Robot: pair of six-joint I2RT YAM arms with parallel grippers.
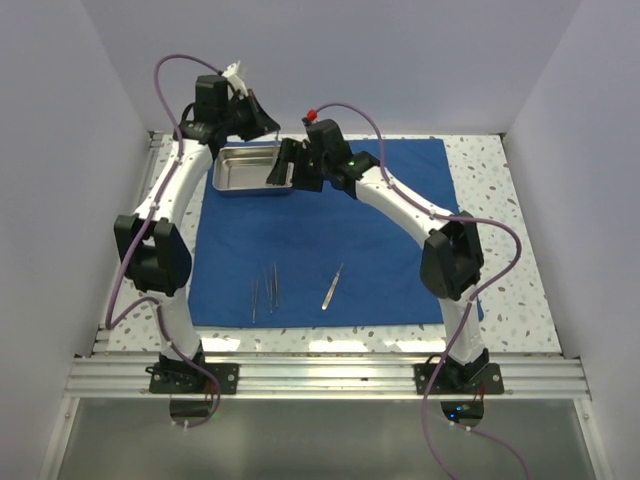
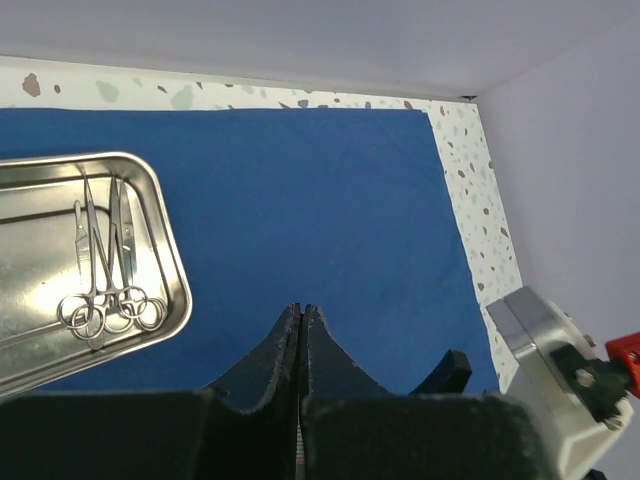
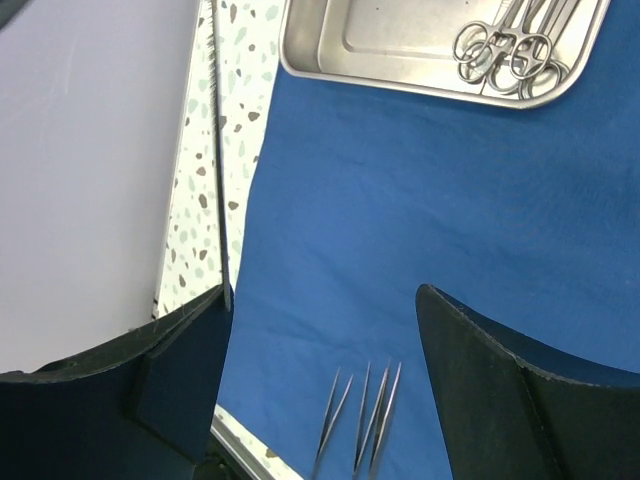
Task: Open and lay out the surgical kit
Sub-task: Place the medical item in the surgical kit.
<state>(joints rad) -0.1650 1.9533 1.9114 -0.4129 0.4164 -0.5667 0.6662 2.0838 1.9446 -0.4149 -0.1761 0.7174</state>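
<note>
So the blue cloth (image 1: 330,230) is spread out flat and covers most of the speckled desk (image 1: 500,170). The steel tray (image 1: 240,172) sits on the cloth up toward the far-left corner of the desk. Two ring-handled scissors (image 2: 108,300) lie side by side inside it, handles toward one end.

Down by the near edge of the desk, a few thin tweezers (image 1: 264,290) are lined up on the cloth. One more slim steel tool (image 1: 333,287) lies a bit to their right.

The left fingers (image 2: 318,345) are pressed tight together with a thin steel tool between them, hanging over bare cloth by the far edge. The right fingers (image 3: 490,370) are spread wide and empty, up over the right end of the tray. Can't tell from the top view if they touch its rim.
</note>
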